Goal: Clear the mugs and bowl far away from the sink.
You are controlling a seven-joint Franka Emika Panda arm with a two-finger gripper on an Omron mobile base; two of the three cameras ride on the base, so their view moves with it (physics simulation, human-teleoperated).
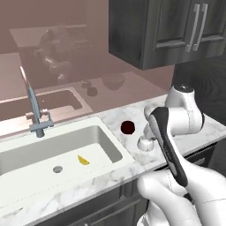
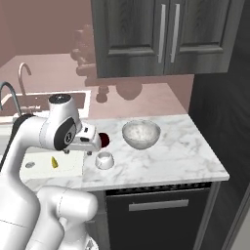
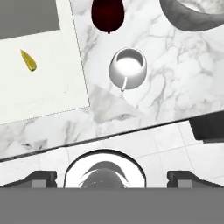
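Marble counter (image 2: 171,156) — mug (image 3: 127,68), bowl (image 2: 140,134), perhaps a dark-red cup (image 3: 107,14).

White marbled worktop (image 2: 166,154), bearing speckled bowl (image 2: 140,133), pale mug (image 2: 104,160) and dark red cup (image 3: 107,14), beside sink (image 1: 26,152).

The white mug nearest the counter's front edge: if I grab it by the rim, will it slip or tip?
The mug looks glossy and rigid, so open fingers closing on its rim may slide. It stands upright on flat marble counter, squat and wide, so tipping seems unlikely. Its small handle could make it swivel if nudged off-centre.
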